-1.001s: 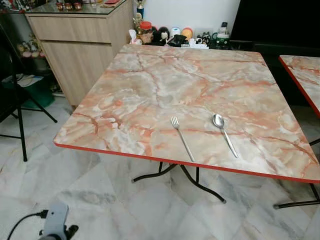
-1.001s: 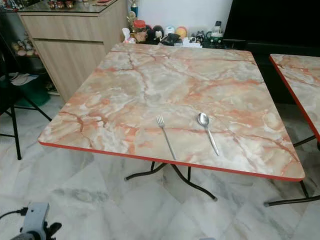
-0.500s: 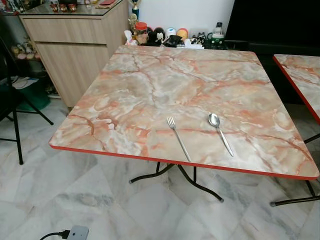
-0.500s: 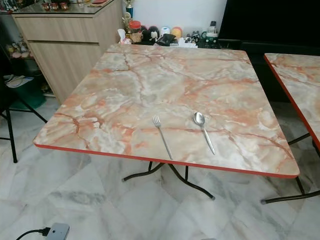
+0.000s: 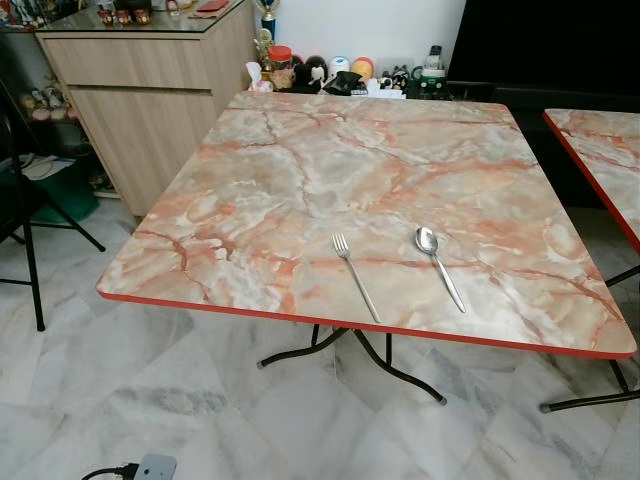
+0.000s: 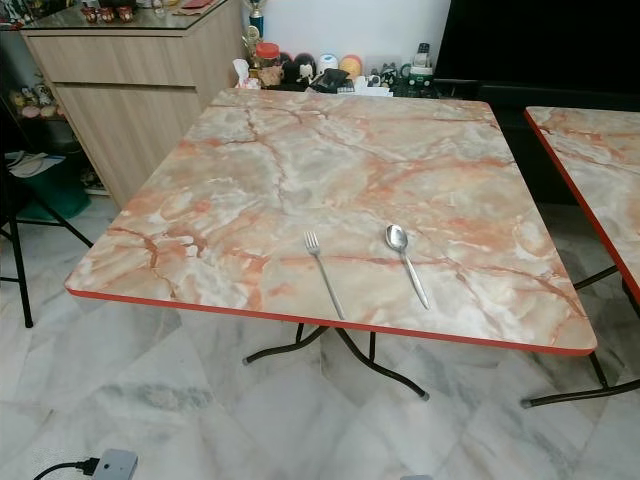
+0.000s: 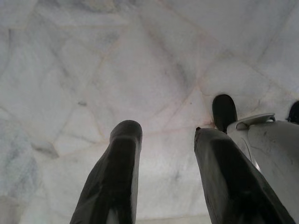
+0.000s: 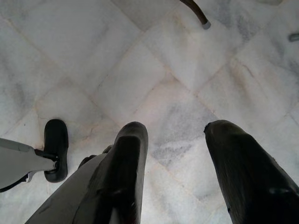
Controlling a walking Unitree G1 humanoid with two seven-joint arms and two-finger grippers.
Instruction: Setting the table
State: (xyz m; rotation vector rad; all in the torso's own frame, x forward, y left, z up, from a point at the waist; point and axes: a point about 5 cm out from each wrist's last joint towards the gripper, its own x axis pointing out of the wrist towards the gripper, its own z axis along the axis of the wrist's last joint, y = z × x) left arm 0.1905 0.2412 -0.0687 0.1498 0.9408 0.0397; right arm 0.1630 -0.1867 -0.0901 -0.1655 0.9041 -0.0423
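Lying side by side near the front edge of the marble-patterned table [image 5: 300,170], a fork [image 5: 356,276] and a spoon [image 5: 439,267] make up all of the setting so far. The fork is toward the middle of that edge and the spoon is a little toward the table's right side; the two are apart, not touching, roughly parallel, with tines and bowl pointing toward the far edge and handles toward the red-trimmed front rim. No plate, glass or napkin sits between or beside them, so by my reading the cutlery for one place is down and whatever else belongs to the place is not yet laid; the wide gap between fork and spoon looks meant for a plate. Both arms hang idle over the pale marble floor [image 8: 187,56]: the left gripper [image 7: 164,135] has its fingers spread with nothing between them, and the right gripper [image 8: 175,133] is likewise spread and holding nothing. A wooden cabinet [image 5: 150,100] stands off the table's far left corner, small jars and figurines [image 5: 330,72] crowd just beyond the far edge, and a second table [image 5: 605,150] of the same pattern stands off to the right side.
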